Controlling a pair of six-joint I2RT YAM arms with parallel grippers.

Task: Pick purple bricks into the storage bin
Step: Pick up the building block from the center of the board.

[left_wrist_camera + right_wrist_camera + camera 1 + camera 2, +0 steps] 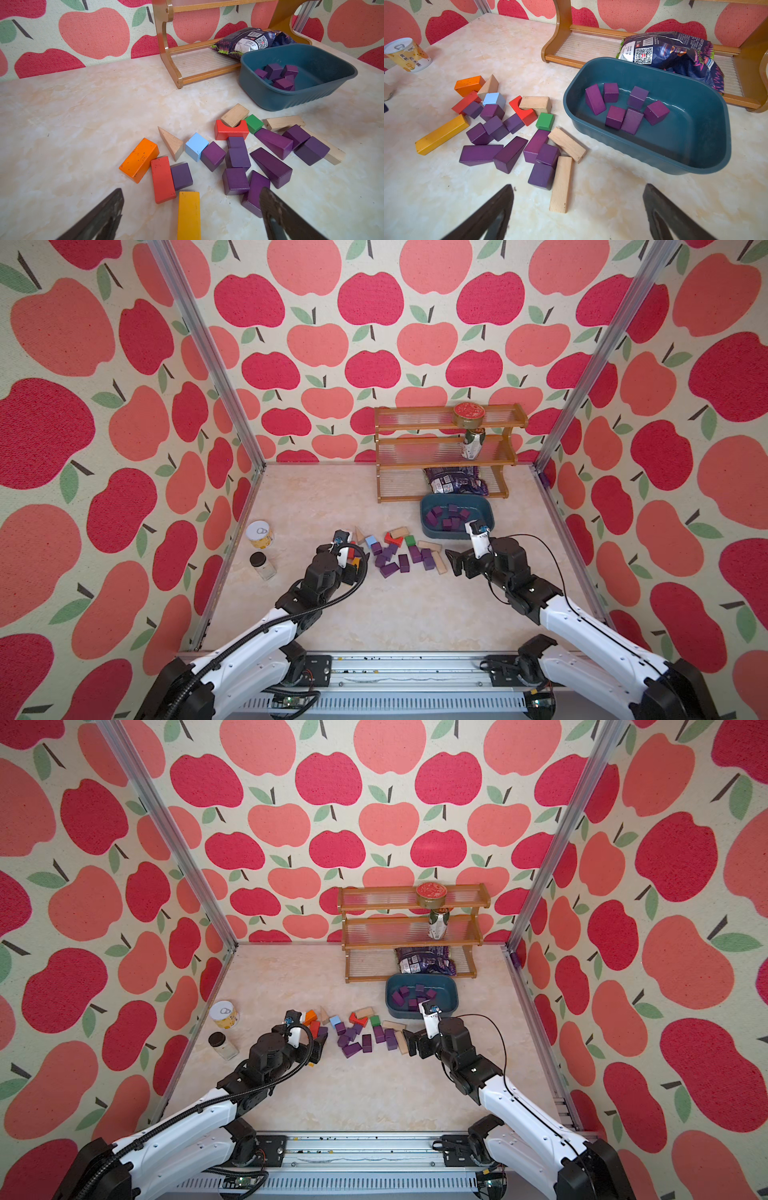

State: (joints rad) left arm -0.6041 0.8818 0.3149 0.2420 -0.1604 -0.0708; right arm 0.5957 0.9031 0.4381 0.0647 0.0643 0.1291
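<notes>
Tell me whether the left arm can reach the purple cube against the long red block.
Probably yes: the open left gripper is near the uncovered purple cube, though the long red block crowds one side.

- QR code and barcode on white label of purple snack bag (675,55); fine print beside them unreadable.
- Chinese characters on side of yellow can (408,56), too blurred to read.

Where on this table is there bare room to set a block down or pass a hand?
Bare: the table between the purple bricks and the near rail; the far stretch between the can and the shelf rack; the emptier end of the storage bin. Crowded: the block pile up to the bin.
</notes>
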